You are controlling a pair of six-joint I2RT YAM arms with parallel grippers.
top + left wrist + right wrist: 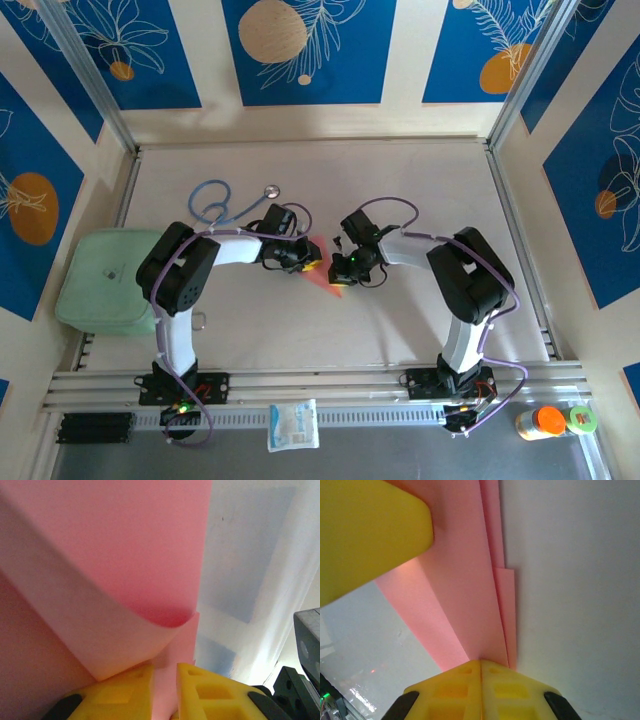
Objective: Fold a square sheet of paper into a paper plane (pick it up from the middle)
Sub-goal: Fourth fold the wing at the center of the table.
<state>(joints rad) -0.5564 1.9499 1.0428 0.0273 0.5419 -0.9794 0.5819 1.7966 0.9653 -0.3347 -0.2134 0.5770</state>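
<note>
While the left tool (164, 690), barely parted, rests on the folded pink sheet of paper (115, 555), the right tool (480, 680), closed tight, presses on its layered edge, both meeting above the middle of the counter (420, 180).

The paper (125, 555) is thin, matt and smooth, with soft creases. The fingers (512, 690) are matt yellow plastic with moulded pockets. The table (400, 180) looks smooth with a faint sheen. The rail (320, 385) along the bottom of the frame is brushed metal.
</note>
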